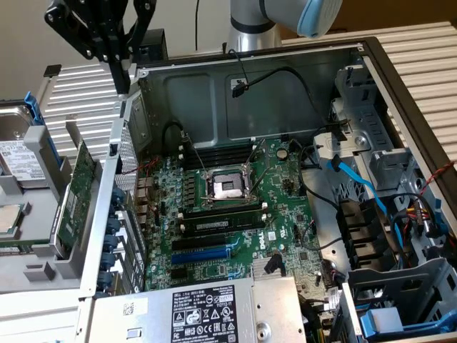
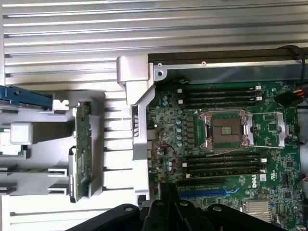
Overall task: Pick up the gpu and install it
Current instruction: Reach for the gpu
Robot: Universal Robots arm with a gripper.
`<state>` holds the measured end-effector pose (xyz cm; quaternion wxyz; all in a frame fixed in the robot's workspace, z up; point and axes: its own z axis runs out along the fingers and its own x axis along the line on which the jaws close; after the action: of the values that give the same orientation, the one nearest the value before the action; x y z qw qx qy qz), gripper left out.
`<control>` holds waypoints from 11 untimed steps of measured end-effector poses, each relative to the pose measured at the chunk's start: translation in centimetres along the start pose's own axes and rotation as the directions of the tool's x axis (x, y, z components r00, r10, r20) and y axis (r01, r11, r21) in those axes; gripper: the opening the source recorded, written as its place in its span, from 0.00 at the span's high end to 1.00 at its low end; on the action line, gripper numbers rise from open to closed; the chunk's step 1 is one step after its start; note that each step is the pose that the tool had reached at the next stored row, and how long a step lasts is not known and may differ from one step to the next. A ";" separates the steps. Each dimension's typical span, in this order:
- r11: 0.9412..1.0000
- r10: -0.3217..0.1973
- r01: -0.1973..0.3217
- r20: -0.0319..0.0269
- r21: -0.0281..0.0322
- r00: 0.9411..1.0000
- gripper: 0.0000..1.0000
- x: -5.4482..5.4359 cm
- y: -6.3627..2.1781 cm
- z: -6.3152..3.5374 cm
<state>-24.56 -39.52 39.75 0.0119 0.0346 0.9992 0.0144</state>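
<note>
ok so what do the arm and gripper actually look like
The arm is a smooth silver-grey tube with a pale blue cap on its joint. The gripper is matte black all over, built from jointed linkage bars with rounded pivots that narrow to a slim tip.

I read a white DELL logo (image 1: 262, 244) printed on the motherboard (image 1: 285, 193). The power supply's black label (image 1: 203, 314) and the hard drive's sticker (image 1: 18, 161) carry print I cannot make out.
</note>
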 end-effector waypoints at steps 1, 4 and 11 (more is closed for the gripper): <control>1.000 0.000 0.000 0.000 0.000 1.000 0.89 0.4 -0.06 -0.01; 1.000 0.000 0.000 0.000 0.000 1.000 0.89 1.8 -0.27 -0.05; 1.000 0.000 0.000 0.000 0.000 1.000 0.89 4.9 -1.15 -0.15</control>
<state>-29.57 -40.33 39.75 0.0119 0.0346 0.9992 0.0144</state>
